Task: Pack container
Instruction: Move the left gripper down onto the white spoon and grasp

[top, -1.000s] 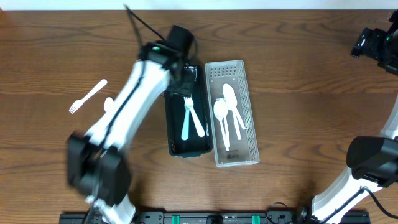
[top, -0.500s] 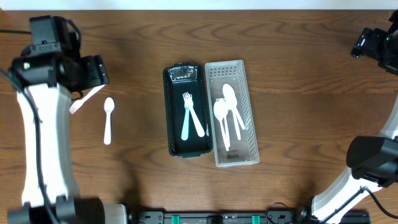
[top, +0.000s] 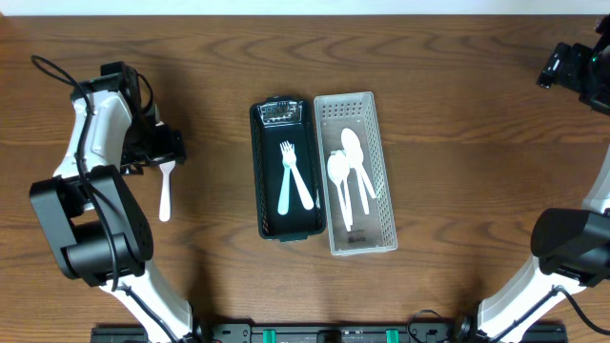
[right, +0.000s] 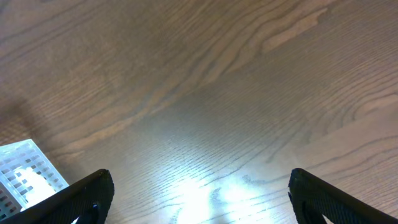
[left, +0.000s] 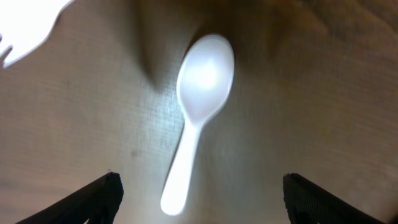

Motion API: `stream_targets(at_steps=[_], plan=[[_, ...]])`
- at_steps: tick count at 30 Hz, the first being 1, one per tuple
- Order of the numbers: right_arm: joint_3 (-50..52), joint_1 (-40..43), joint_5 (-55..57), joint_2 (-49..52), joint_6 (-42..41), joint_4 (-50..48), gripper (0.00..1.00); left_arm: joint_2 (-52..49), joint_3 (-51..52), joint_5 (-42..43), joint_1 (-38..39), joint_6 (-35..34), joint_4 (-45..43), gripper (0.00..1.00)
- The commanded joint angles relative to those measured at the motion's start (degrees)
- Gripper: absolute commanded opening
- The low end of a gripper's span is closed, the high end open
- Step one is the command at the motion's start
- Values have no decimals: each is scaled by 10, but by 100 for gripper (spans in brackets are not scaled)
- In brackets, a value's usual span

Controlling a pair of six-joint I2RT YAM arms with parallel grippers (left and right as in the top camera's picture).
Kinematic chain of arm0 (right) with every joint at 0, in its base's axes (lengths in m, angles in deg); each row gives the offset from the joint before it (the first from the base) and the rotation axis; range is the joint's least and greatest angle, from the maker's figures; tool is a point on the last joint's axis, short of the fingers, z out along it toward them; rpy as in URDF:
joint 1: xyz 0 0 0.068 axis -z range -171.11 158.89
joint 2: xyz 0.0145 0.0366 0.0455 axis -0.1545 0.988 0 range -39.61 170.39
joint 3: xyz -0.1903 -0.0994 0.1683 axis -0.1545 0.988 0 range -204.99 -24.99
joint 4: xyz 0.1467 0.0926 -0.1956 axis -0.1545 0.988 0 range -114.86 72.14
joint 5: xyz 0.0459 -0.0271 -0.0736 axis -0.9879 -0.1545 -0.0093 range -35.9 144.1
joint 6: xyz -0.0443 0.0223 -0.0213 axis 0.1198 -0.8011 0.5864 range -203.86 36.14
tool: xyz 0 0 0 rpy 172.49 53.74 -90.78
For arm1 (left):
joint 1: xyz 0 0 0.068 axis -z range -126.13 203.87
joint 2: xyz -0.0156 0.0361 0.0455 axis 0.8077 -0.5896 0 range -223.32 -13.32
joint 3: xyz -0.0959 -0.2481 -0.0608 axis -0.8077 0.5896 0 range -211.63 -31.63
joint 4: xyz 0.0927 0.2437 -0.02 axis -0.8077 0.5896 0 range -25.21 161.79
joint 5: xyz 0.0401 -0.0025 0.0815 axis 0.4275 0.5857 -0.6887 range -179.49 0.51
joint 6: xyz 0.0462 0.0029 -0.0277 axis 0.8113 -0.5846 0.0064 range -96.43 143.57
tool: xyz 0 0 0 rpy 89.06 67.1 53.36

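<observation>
A white plastic spoon [top: 166,191] lies on the table at the left; in the left wrist view the spoon [left: 196,106] lies between the open jaws. My left gripper [top: 164,150] is open, just above the spoon's bowl. The tines of a white fork [left: 25,28] show at the top left of the left wrist view; overhead the arm hides it. The black container [top: 286,225] holds two white forks [top: 292,177]. The white perforated container [top: 378,229] holds several white spoons [top: 349,171]. My right gripper [top: 562,67] is open and empty at the far right.
The two containers stand side by side in the middle of the wooden table [top: 457,143]. A corner of the white container [right: 25,171] shows in the right wrist view. A black rail runs along the front edge [top: 315,333].
My left arm has swung from over the black container to the left side of the table and come down over the loose spoon. The right arm has not moved.
</observation>
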Motion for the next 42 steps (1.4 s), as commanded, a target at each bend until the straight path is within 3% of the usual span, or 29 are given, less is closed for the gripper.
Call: stream_targets(at_steps=[1,7,34,39,41,42], plan=[[3,3,-1,-3,9,0,93,2,19,3,-2,49,-20,86],[3,3,-1,-3,8,0,93,2,59,3,-2,93,-66,86],[3,3,-1,-3,8,3,93,1,141,1,-17,94,-137,83],[3,3,-1,-3,8,3,93,1,141,1,-17,94,-136,65],[3,3,-1,-3,8,3,93,0,141,2,-17,94,-136,55],[3,3,-1,-3,8,3,93,1,141,2,-17,94,-136,45]])
